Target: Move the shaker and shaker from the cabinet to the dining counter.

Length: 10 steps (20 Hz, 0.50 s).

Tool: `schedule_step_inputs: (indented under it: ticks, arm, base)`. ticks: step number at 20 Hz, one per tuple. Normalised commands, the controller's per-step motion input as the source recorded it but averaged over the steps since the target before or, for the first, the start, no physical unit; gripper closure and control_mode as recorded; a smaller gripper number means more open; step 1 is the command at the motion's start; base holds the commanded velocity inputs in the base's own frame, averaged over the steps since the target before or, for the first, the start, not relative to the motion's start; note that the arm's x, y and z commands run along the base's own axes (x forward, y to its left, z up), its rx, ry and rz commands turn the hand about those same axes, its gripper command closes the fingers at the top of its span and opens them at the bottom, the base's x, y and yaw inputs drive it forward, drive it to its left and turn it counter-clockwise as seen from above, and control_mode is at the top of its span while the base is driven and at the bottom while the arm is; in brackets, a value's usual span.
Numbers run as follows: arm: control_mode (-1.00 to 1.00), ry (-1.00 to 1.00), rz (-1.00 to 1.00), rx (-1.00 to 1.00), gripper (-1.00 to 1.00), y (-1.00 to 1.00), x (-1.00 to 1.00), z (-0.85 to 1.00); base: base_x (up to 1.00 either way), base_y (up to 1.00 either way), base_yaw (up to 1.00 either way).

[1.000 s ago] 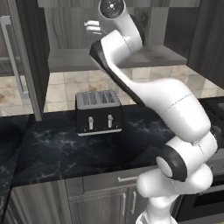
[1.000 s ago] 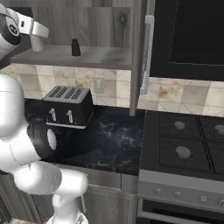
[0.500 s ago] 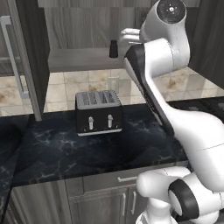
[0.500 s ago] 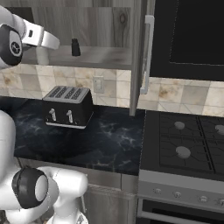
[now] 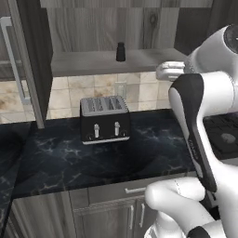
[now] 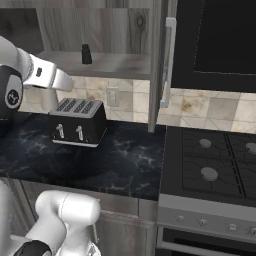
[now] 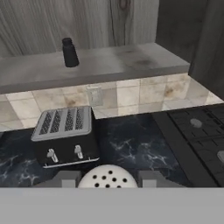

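The white shaker (image 7: pixel 108 178), its domed top dotted with holes, sits between my gripper's (image 7: pixel 108 179) two grey fingertips (image 7: pixel 65 178), which are shut on it. The black shaker (image 5: pixel 121 52) (image 6: pixel 86 54) (image 7: pixel 69 52) stands upright on the grey shelf (image 7: pixel 127 61) of the open cabinet (image 5: pixel 28 60). In the hand view that shelf is ahead of and above my gripper, and the black shaker is well clear of the fingers. My white hand (image 5: pixel 169 70) hangs in front of the shelf and a little below it. The dining counter is out of view.
A black toaster (image 5: pixel 104 120) (image 6: pixel 77 121) stands on the black marble worktop (image 5: pixel 69 158) under the shelf. A stove (image 6: pixel 215 160) lies to the right. The cabinet's open door (image 6: pixel 161 65) juts out between shelf and stove. A wall outlet (image 7: pixel 94 95) sits on the beige tiles.
My arm has swung right and down, away from the cabinet's inside to a place in front of the shelf and a little below it. The black shaker has stayed in place on the shelf.
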Motion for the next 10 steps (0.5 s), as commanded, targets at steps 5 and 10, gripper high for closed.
schedule_step_inputs:
  ticks: [5, 10]
  arm:
    - [-1.00, 0.12, 0.04, 0.00, 1.00, -0.03, -0.76, -0.23]
    - [-1.00, 0.14, 0.01, 0.00, 1.00, 0.13, -0.23, -0.27]
  base:
    - [0.00, 0.00, 0.00]
    - [0.00, 0.00, 0.00]
